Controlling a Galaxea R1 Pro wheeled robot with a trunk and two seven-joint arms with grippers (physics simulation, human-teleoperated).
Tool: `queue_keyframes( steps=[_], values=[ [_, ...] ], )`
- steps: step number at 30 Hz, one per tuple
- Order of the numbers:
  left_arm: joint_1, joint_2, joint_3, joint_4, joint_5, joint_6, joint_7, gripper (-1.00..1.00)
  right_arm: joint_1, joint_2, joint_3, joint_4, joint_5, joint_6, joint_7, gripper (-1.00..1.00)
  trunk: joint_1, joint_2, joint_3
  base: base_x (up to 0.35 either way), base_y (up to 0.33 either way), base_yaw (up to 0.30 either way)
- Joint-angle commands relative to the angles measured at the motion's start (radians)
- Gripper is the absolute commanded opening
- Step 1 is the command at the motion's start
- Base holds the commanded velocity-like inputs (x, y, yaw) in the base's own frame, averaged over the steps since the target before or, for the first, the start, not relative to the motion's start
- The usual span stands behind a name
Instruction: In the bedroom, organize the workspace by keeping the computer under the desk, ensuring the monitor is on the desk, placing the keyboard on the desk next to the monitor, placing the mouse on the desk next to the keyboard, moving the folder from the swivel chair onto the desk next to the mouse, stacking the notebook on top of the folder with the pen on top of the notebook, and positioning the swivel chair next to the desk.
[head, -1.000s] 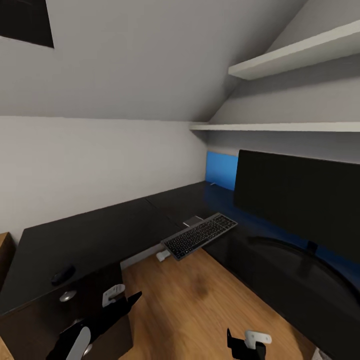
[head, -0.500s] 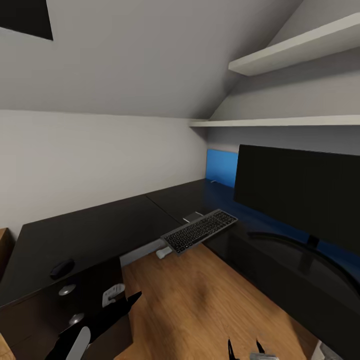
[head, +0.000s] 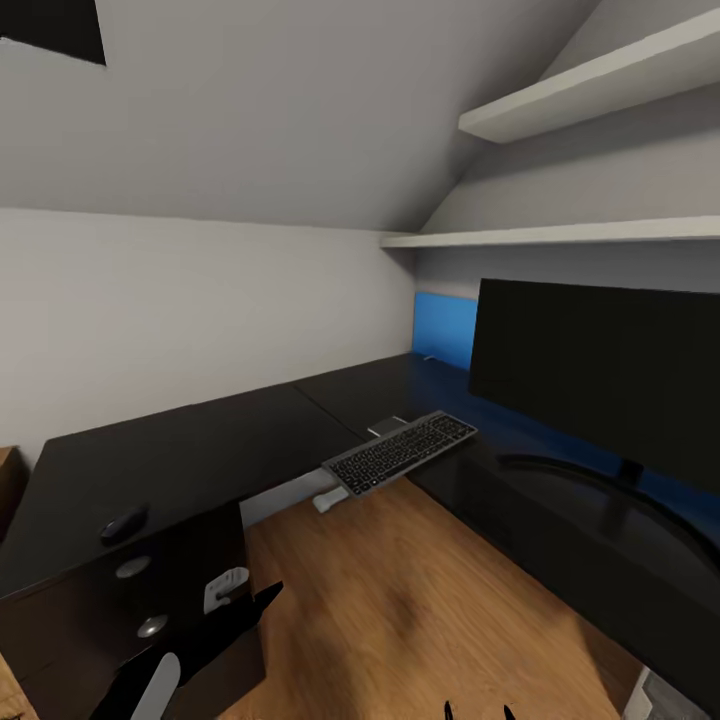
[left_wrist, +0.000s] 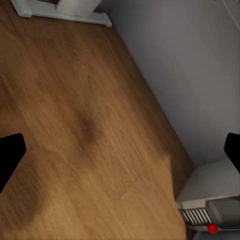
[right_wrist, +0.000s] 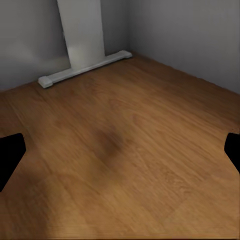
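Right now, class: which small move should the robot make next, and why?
Probably reach the right gripper toward the keyboard and slide it fully onto the desk: its near end overhangs the desk's inner corner, while both grippers hang open above bare floor.

The desk (head: 200, 450) has a smooth black top with a faint sheen — its right wing is glossier, mirroring blue from the wall panel and the monitor (head: 600, 375) stand. The monitor's screen looks like dark, matt glass. The keyboard (head: 402, 452) is grey with black plastic-looking keys. The drawer knobs (head: 133, 567) are shiny silver metal. The floor (head: 400, 610) is warm, satin wood plank — grain visible in both wrist views. Walls (head: 200, 300) and shelves (head: 590, 95) look matt and painted.
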Motion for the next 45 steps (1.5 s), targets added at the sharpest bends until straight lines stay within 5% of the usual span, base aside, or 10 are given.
queue_keyframes(
  steps=[1, 37, 45],
  values=[
    [-0.001, 0.000, 0.002, 0.000, 0.008, 0.009, -0.002, 1.00, -0.001, 0.004, 0.004, 0.002, -0.002, -0.002, -0.007, 1.00, 0.000, -0.001, -0.002, 0.000, 0.000, 0.098],
    [-0.001, -0.002, 0.005, 0.000, 0.010, 0.005, -0.008, 1.00, -0.001, 0.015, -0.001, -0.001, -0.006, 0.003, -0.028, 1.00, 0.000, -0.001, -0.037, 0.000, 0.000, 0.019],
    [-0.001, 0.000, 0.037, -0.094, 0.068, 0.015, -0.021, 1.00, -0.001, 0.015, -0.001, -0.001, -0.006, 0.008, -0.028, 1.00, 0.000, -0.001, -0.050, 0.000, 0.000, 0.000]
  ],
)
